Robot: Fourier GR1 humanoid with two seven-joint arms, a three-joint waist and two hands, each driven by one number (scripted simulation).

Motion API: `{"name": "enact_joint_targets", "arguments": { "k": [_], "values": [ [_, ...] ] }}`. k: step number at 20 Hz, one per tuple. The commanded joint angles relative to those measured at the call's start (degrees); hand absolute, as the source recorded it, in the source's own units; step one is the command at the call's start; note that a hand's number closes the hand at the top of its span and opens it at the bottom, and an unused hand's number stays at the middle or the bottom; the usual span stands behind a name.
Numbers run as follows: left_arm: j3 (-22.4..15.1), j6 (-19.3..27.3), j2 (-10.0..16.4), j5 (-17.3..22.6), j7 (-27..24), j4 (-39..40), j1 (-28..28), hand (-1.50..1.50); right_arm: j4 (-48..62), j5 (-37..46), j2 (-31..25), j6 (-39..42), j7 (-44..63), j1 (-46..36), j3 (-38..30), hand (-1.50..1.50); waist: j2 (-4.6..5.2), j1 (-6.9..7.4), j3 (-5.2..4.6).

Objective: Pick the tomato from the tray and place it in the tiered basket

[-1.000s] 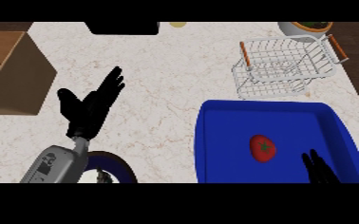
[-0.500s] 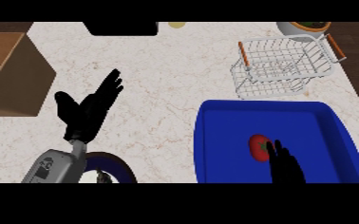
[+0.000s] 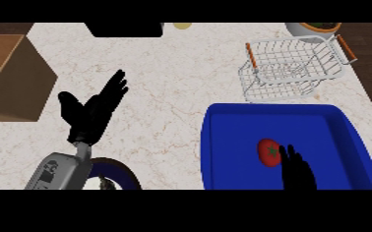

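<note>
The tomato (image 3: 269,152) lies near the middle of the blue tray (image 3: 234,131), the tiered basket (image 3: 289,72) just past its far edge. Our right hand (image 3: 297,175), fingers straight, has slid in from the tray's right edge beside the tomato; our left hand (image 3: 90,112) rests open

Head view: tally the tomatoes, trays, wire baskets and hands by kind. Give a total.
Tomato: 1
Tray: 1
Basket: 1
Hands: 2 (left hand, right hand)
Total: 5
</note>
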Motion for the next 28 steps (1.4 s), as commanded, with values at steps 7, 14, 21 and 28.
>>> {"name": "enact_joint_targets", "arguments": {
  "k": [7,14,21,28],
  "values": [
    [4.0,-2.7,-1.3,-1.6,3.4,0.6,-2.8,0.00,5.5,-7.3,-4.7,-5.1,-4.9,-2.0,-7.9,-1.50,0.03,-0.04,0.05],
    [4.0,-4.9,-2.8,-4.6,-1.8,0.0,3.7,0.00,12.3,-7.5,-0.8,-10.4,-6.7,-5.7,-6.8,-1.50,0.04,0.12,0.04],
    [4.2,-3.9,-4.9,-6.0,1.7,-3.6,3.5,0.00,16.5,-11.9,-1.0,-7.9,-7.6,-11.5,-11.7,-1.50,0.05,0.19,0.04],
    [5.1,-5.6,-5.3,-6.5,-0.3,0.0,3.2,0.00,27.6,-15.6,-0.3,-11.0,-12.3,-17.5,-15.6,-1.50,0.14,0.40,0.06]
  ]
}}
